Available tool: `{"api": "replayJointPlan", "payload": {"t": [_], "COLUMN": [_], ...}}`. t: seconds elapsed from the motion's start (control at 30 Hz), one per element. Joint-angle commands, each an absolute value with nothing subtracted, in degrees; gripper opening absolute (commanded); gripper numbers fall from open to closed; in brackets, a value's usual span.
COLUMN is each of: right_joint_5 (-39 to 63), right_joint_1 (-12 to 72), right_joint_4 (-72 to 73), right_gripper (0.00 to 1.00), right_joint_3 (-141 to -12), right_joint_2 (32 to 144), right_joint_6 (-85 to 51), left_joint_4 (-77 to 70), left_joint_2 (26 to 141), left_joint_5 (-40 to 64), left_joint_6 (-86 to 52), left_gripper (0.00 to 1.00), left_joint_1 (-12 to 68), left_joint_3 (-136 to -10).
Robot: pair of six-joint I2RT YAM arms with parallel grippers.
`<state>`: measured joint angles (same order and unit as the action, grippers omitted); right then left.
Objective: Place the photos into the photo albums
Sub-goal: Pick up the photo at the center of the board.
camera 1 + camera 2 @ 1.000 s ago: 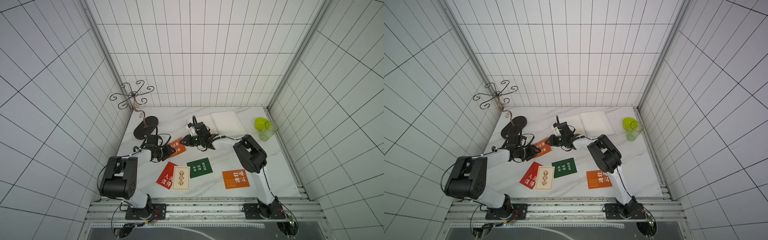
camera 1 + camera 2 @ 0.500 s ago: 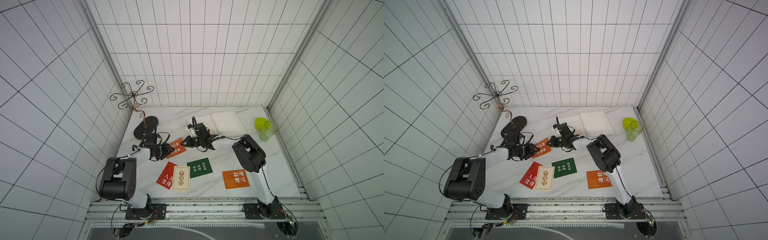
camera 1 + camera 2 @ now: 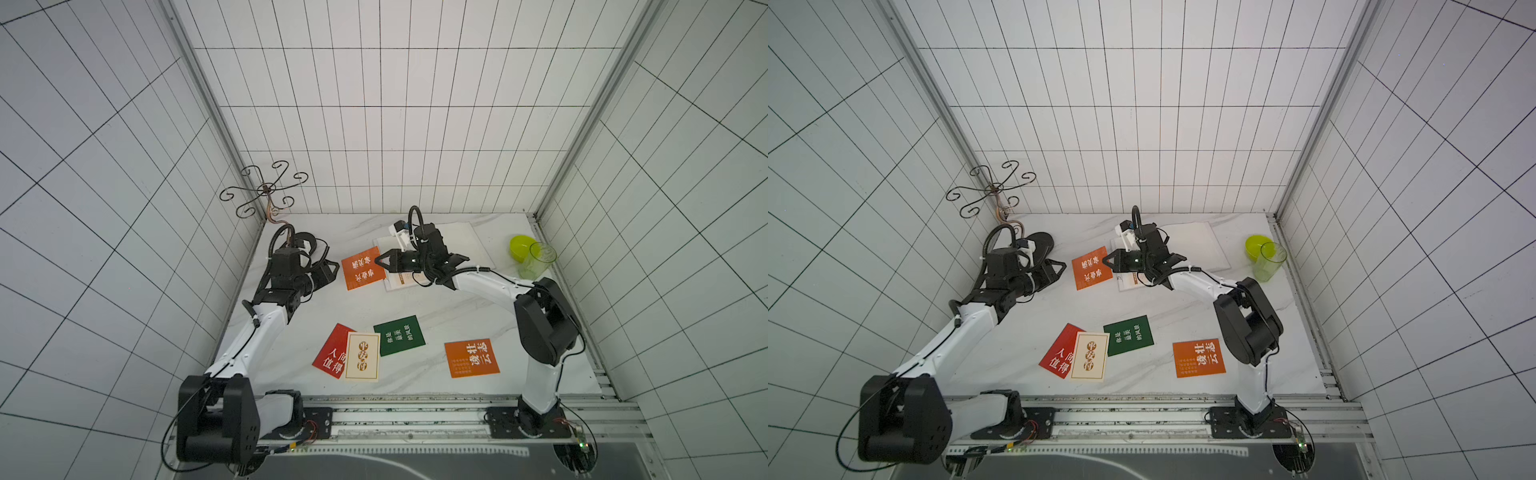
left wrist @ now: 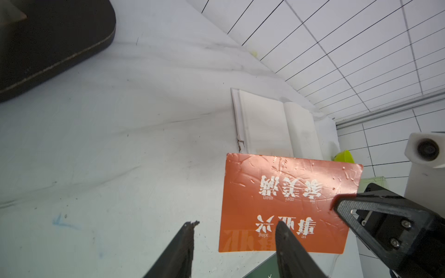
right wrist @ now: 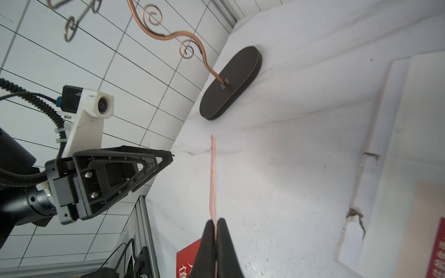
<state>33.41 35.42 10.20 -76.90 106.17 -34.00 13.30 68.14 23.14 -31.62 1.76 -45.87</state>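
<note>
With the far wall as 12 o'clock, the album [image 3: 461, 241] lies open at about 1 o'clock on the table [image 3: 457, 316], with its plain white pages facing up in both top views.

The right tool [image 3: 379, 262] is clenched on an orange card [image 3: 363, 268], pinching the edge nearest the album. This card sits at roughly 11 o'clock from the table's middle, at the album's 8 o'clock. The right wrist view shows the same card edge-on [image 5: 212, 173], with the tool's tips [image 5: 215, 222] pressed together on it. It appears to be lifted off the table.

The left tool [image 3: 330, 266] is at the card's 9 o'clock, released, with its jaws apart around nothing. From the left wrist view one finger [image 4: 280, 228] overlaps the card, but the right wrist view shows a gap between that tool and the card.

A pale card [image 3: 1126, 282] shows on the near edge of the album and is mostly hidden by the right arm.

Four more cards lie flat on the table:
- At 7 o'clock, a red card [image 3: 330, 353] has a cream card [image 3: 363, 356] overlapping it.
- Just beside them, towards 6 o'clock, is a green card [image 3: 399, 335].
- At 5 o'clock, well apart, is a second orange card [image 3: 471, 357].

A green cup [image 3: 536, 259] and a yellow-green bowl [image 3: 519, 245] stand in the 2 o'clock corner. A wire stand [image 3: 266, 191] stands at 10 o'clock.
</note>
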Motion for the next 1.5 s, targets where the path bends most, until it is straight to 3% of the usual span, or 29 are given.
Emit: {"api": "replayJointPlan", "payload": {"t": [0.0, 0.27, 0.33, 0.4, 0.67, 0.9, 1.0, 1.07, 1.27, 1.37, 1.47], "right_joint_5": [35.24, 42.59, 43.22, 43.48, 48.1, 53.15, 54.47, 55.52, 57.59, 57.58, 57.65], "right_joint_1": [32.41, 24.74, 24.19, 24.06, 23.9, 23.81, 23.82, 23.91, 23.91, 23.91, 23.92], "right_joint_4": [12.38, 24.16, 25.73, 26.55, 35.0, 41.66, 41.89, 42.57, 43.91, 43.88, 43.62], "right_gripper": [0.0, 0.0, 0.0, 0.0, 0.0, 0.0, 0.0, 0.0, 0.0, 0.0, 0.13], "right_joint_3": [-71.83, -64.45, -63.08, -62.05, -58.46, -56.87, -56.74, -56.67, -57.04, -56.84, -57.22], "right_joint_2": [102.25, 92.38, 89.41, 86.67, 80.54, 79.64, 79.72, 79.79, 79.51, 79.23, 79.02], "right_joint_6": [-32.19, -32.26, -30.32, -28.16, -28.8, -32.77, -33.12, -33.52, -34.31, -34.43, -34.73], "left_joint_4": [7.77, -2.38, -3.68, -7.25, -23.39, -25.61, -25.66, -25.75, -27.56, -29.5, -31.71], "left_joint_2": [65.56, 64.48, 63.75, 63.22, 65.14, 67.19, 67.89, 68.35, 68.73, 68.0, 66.82], "left_joint_5": [24.81, 35.76, 36.02, 37.66, 48.18, 51.59, 53.66, 54.98, 57.71, 59.08, 59.44], "left_joint_6": [-29.81, -27.82, -26.21, -26.27, -34.32, -35.18, -34.83, -34.72, -35.75, -37.35, -37.84], "left_gripper": [0.56, 0.59, 0.7, 0.74, 0.75, 0.72, 0.67, 0.58, 0.0, 0.0, 0.0], "left_joint_1": [1.56, 6.55, 9.56, 11.56, 12.92, 14.17, 15.48, 16.15, 16.59, 16.69, 17.54], "left_joint_3": [-47.44, -48.67, -48.8, -48.14, -46.22, -47.7, -48.59, -49.19, -50.19, -50.32, -49.76]}}
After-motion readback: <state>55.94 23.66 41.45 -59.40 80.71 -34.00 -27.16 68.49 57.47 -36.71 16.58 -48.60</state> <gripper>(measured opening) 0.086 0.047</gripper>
